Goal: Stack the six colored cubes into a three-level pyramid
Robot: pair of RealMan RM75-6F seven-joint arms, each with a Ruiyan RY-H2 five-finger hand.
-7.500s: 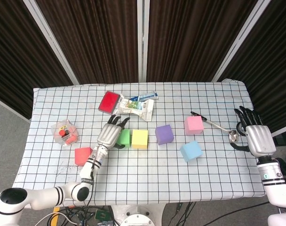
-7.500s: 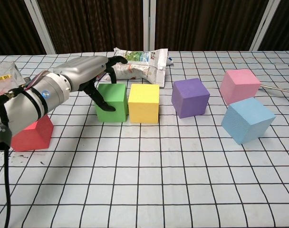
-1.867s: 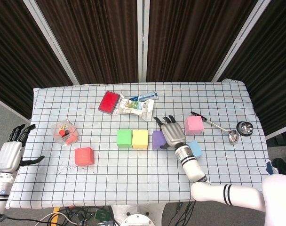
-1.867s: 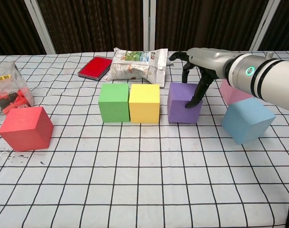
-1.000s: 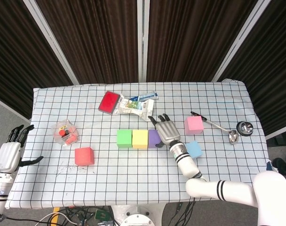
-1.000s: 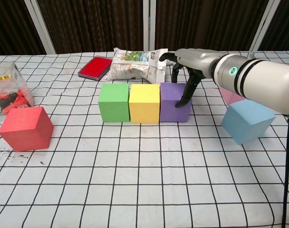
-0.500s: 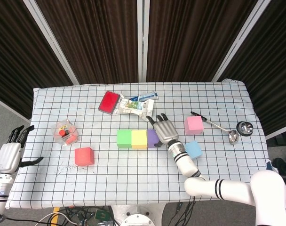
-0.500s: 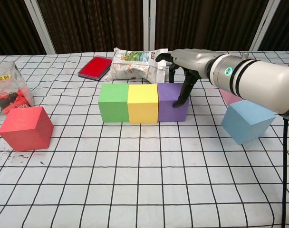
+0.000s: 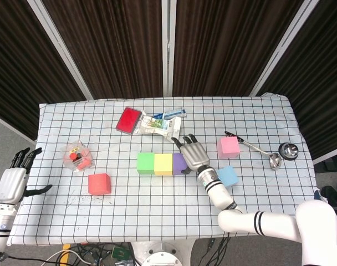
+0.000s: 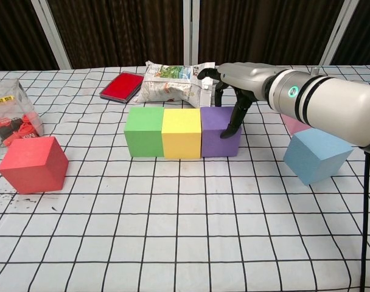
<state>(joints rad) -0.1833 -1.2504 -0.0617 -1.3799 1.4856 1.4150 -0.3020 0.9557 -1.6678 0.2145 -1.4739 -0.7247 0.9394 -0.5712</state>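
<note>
The cubes are green (image 10: 143, 132), yellow (image 10: 181, 134), purple (image 10: 219, 132), pink (image 9: 228, 147), light blue (image 10: 316, 155) and red (image 10: 33, 164). The tablecloth (image 10: 185, 243) is white with black grid lines.

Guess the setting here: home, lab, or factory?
Most likely a robotics lab test cell: a table with a grid-printed cloth, dark curtain panels behind it, and foam colored cubes laid out as props.

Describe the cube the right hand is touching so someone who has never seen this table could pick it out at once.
In the middle of the checked table three cubes sit side by side in a row. The purple cube is its right end, next to the yellow cube, with the green cube beyond. It alone has the right hand on it.
</note>
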